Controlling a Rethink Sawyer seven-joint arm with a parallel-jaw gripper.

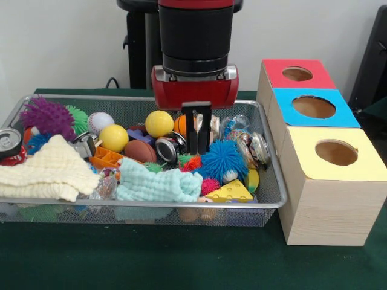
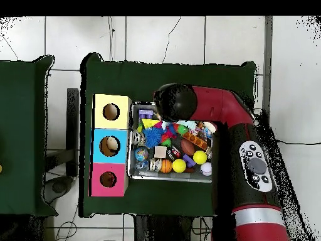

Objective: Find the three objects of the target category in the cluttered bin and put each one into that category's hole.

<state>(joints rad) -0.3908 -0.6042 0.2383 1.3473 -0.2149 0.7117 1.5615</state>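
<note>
The silver wire mesh bin (image 1: 270, 199) stands on the green table, full of mixed clutter; it also shows in the overhead view (image 2: 133, 171). My gripper (image 1: 198, 148) hangs straight down over the bin's front middle, with its two black fingers (image 1: 192, 130) close together and nothing between them. Its tips are just above the clutter, between a shiny can (image 1: 167, 148) and a blue spiky ball (image 1: 222, 159). In the overhead view the arm's wrist (image 2: 170, 101) hides the gripper. Three wooden boxes stand beside the bin, with holes in a red top (image 1: 297, 74), a blue top (image 1: 313, 107) and a yellow top (image 1: 336, 152).
The bin holds two yellow balls (image 1: 159, 123), a baseball (image 1: 100, 122), a brown football (image 1: 140, 151), a purple spiky ball (image 1: 47, 116), a cream cloth (image 1: 48, 172), a mint cloth (image 1: 158, 184) and a yellow cheese wedge (image 1: 230, 192). A can (image 1: 9, 144) sits at its left edge.
</note>
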